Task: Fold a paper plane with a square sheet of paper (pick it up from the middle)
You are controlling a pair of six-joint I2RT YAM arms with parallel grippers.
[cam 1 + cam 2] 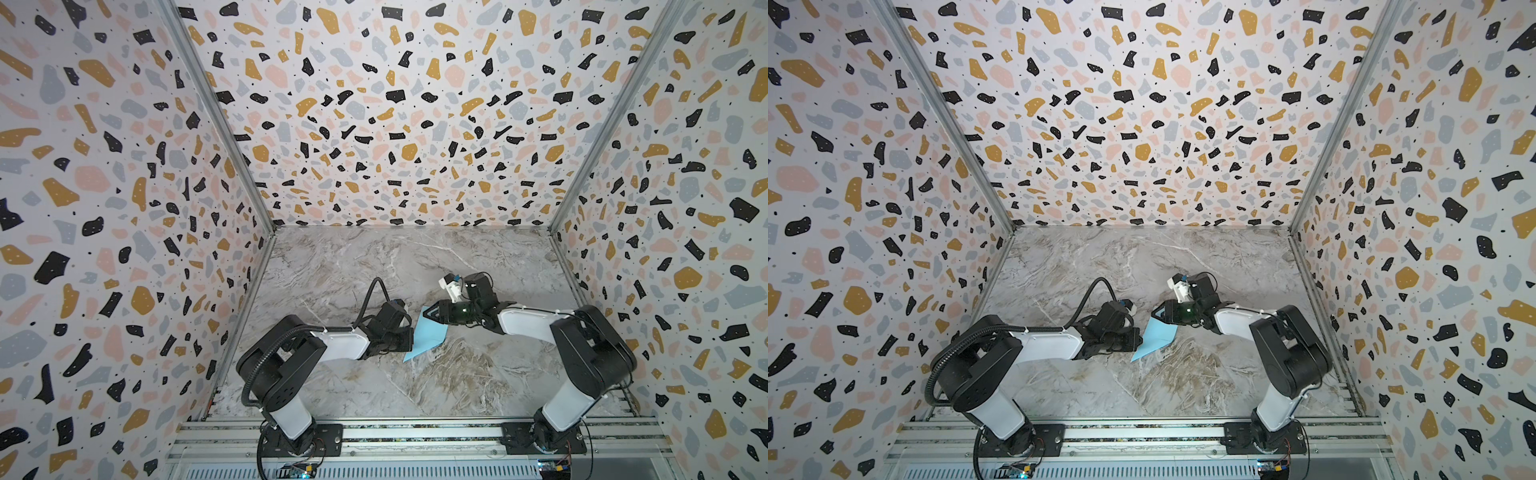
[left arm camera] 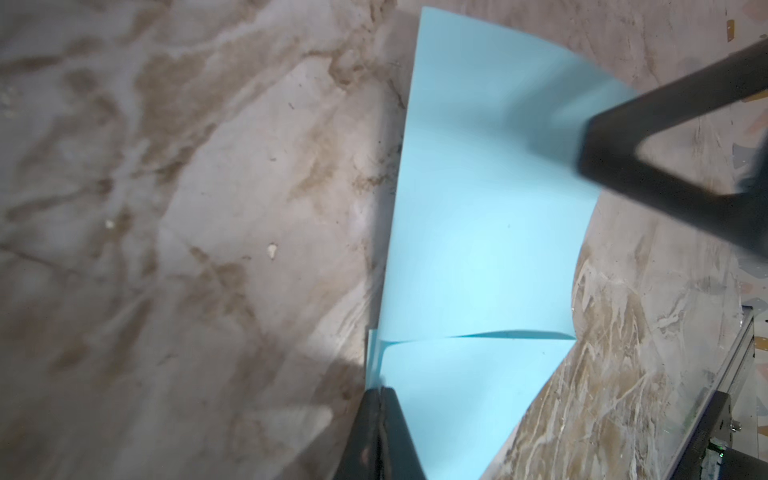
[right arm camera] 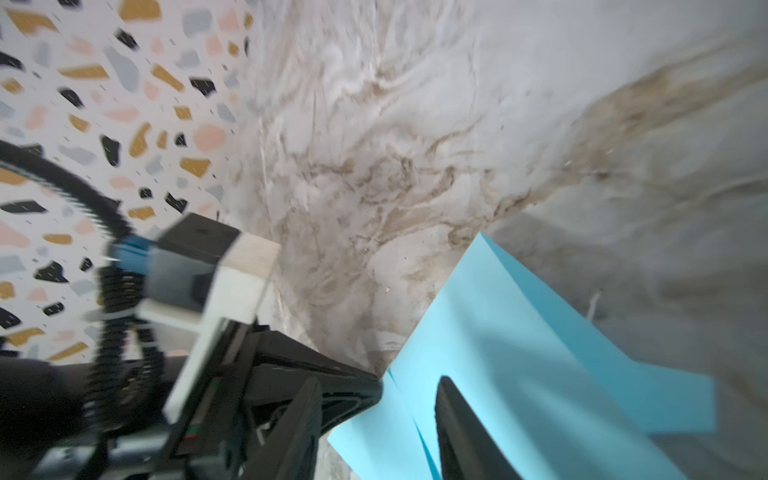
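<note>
Left end effector (image 2: 380, 392) clamped tight on one edge of the folded blue sheet of paper (image 1: 428, 337); right end effector (image 1: 429, 312) at the opposite edge, jaws parted; the sheet sits between both arms, over the middle of the marble worktop (image 1: 374, 266).

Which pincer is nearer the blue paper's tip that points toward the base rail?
Left. The left pincer is shut on the paper edge just beyond that tip; the right pincer sits open at the paper's far end.
</note>
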